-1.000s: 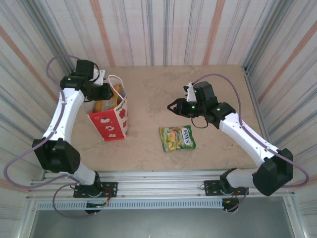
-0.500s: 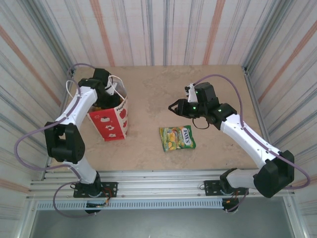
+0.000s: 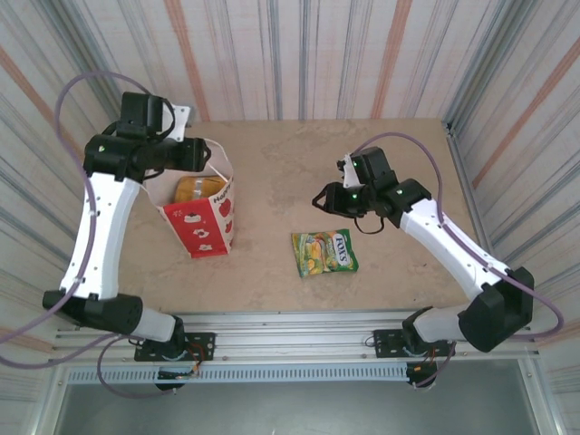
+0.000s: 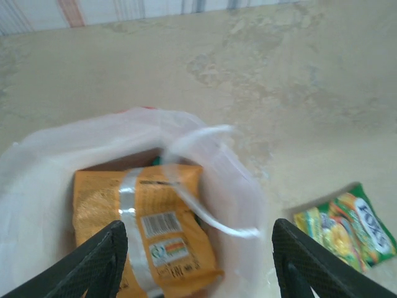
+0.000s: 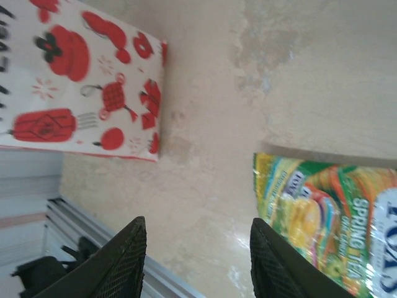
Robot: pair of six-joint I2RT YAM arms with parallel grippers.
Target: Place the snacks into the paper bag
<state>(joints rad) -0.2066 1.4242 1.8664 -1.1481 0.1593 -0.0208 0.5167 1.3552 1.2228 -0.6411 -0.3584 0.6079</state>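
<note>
Left end effector point(image 4: 198, 261) hangs released and empty over the paper bag point(image 3: 204, 231), with an orange packet point(image 4: 167, 205) lying inside. A green packet point(image 3: 324, 252) lies flat on the desk point(image 3: 272, 172) at the bag's four o'clock. The right end effector point(image 5: 197, 248), released, should descend squarely toward its six o'clock.

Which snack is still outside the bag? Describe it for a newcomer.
On the beige table, look right of the upright white-and-red paper bag. The green-and-yellow packet lies flat there on bare tabletop; the orange packet, by contrast, sits inside the bag.
</note>
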